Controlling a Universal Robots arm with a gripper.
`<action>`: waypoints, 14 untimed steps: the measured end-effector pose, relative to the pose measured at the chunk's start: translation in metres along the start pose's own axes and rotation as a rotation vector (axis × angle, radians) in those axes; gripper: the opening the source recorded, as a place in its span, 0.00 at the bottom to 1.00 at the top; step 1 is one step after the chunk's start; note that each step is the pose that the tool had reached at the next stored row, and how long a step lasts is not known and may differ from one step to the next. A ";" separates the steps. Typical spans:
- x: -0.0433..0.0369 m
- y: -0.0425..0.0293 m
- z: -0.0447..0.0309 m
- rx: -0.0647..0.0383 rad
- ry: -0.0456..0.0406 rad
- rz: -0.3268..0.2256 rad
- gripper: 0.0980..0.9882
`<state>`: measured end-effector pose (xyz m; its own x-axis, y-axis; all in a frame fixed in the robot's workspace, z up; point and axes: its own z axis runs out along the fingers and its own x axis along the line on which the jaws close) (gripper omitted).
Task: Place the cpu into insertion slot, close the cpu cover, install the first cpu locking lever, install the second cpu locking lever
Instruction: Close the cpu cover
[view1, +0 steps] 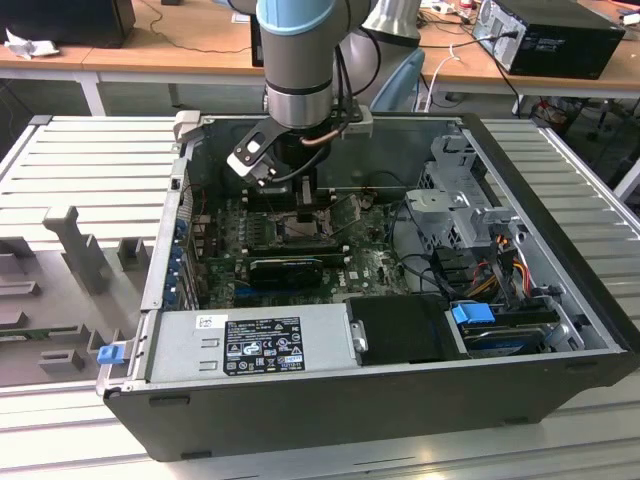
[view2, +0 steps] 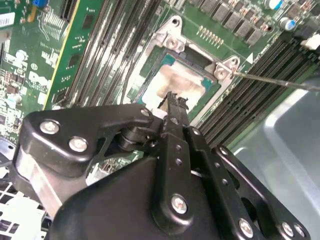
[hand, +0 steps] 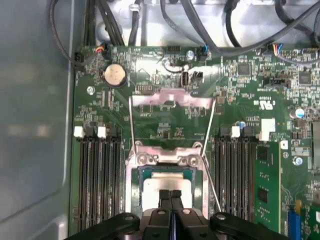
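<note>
The cpu (hand: 167, 186) lies flat in its socket on the green board, its pale tan face (view2: 180, 82) showing in both wrist views. My gripper (hand: 170, 194) is shut, its black fingertips (view2: 172, 97) pressed together right over the cpu's near edge. Whether they touch it I cannot tell. The cpu cover (hand: 170, 97), a thin grey frame, stands open, hinged at the socket's far side. One thin locking lever (hand: 212, 185) slants out beside the socket and sticks out free (view2: 270, 80). In the exterior view the gripper (view1: 300, 200) hangs inside the open computer case.
Rows of black memory slots (hand: 97, 180) flank the socket on both sides. Dark cables (hand: 200, 35) run along the board's far edge near a coin battery (hand: 114, 75). A black expansion card (view1: 285, 268), a power supply (view1: 255, 345) and drive bays (view1: 470, 215) fill the case.
</note>
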<state>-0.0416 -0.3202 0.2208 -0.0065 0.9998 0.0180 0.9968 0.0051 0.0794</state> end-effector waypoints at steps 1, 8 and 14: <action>-0.0001 0.0023 0.0002 0.001 0.0007 0.000 0.01; 0.0000 0.0026 -0.0030 0.001 0.0009 0.000 0.01; 0.0001 0.0039 -0.0087 0.001 0.0011 0.000 0.01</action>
<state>-0.0383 -0.3203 0.2298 -0.0067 0.9998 0.0191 0.9969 0.0052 0.0784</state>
